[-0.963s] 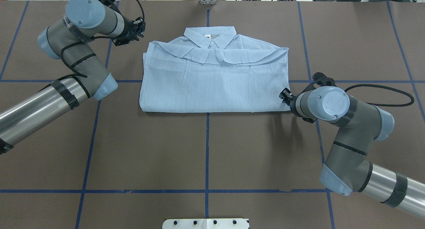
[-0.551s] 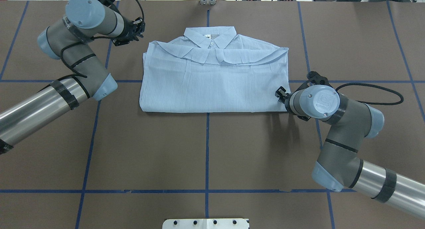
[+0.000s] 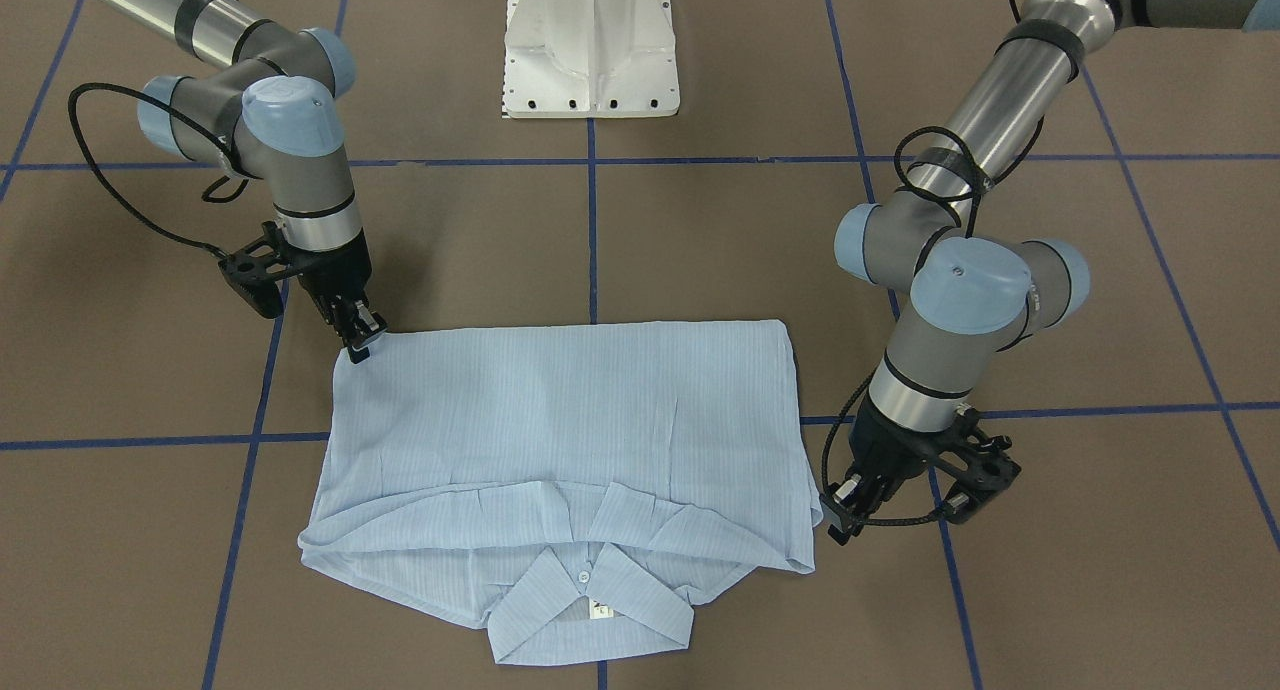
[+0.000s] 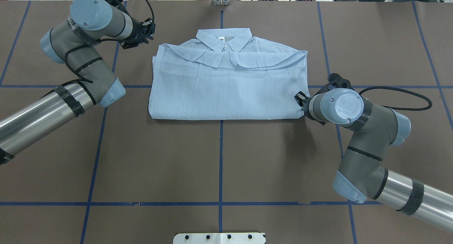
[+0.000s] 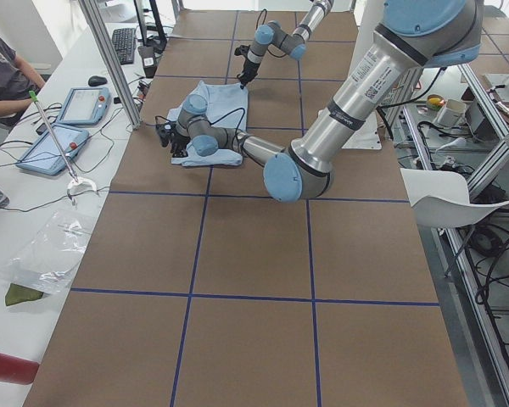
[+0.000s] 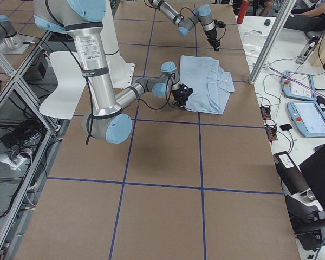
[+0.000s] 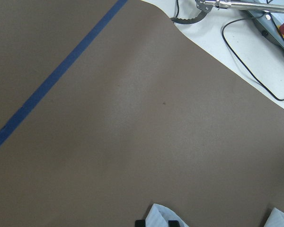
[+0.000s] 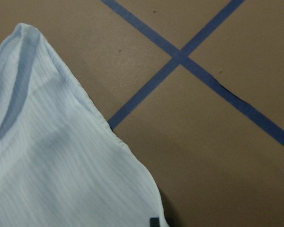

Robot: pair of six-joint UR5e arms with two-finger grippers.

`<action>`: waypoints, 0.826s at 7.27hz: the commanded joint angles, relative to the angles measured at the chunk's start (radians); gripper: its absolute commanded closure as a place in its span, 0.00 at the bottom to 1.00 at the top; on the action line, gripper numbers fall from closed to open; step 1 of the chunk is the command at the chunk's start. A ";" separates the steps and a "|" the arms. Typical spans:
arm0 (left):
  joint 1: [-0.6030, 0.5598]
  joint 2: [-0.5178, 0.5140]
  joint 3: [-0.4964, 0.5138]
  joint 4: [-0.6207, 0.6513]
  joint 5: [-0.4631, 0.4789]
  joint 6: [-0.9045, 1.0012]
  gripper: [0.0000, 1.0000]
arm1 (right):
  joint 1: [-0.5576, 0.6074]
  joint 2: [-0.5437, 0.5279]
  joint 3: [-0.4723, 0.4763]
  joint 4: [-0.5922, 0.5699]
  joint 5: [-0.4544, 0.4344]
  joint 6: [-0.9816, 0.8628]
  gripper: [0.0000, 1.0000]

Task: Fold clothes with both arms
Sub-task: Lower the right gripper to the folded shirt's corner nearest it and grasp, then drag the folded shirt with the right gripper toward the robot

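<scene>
- Table (image 4: 219, 159): brown mat, blue tape grid.
- L arm (image 4: 81, 60), R arm (image 4: 364, 145): grey/silver, lt-blue caps. Logo (image 4: 345, 108) on R cap reads "UR".
- Shirt (image 4: 226, 92): pale blue, fine stripes, folded to a flat rectangle w/ a flap across the chest. Lies btwn the grippers.
- R gripper (image 3: 360, 348): tip touching shirt's hem corner. Gripping or not, can't tell.
- L gripper (image 3: 838, 518): just beside collar-end corner. Fingertips (image 7: 140, 222) slightly apart, nothing held.
- Collar (image 4: 223, 37): pointed, at L gripper's end.
- Neck label (image 3: 600, 610): small, white, print illegible.
- Button (image 4: 225, 45): white, at collar.
</scene>
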 commanded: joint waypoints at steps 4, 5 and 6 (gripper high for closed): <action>0.000 0.014 -0.053 0.003 -0.002 -0.006 0.71 | -0.230 -0.166 0.511 -0.363 0.036 0.037 1.00; 0.002 0.021 -0.067 0.003 -0.003 -0.006 0.71 | -0.345 -0.155 0.649 -0.538 0.089 0.089 1.00; 0.008 0.028 -0.102 0.006 -0.005 -0.008 0.71 | -0.449 -0.148 0.728 -0.661 0.140 0.095 1.00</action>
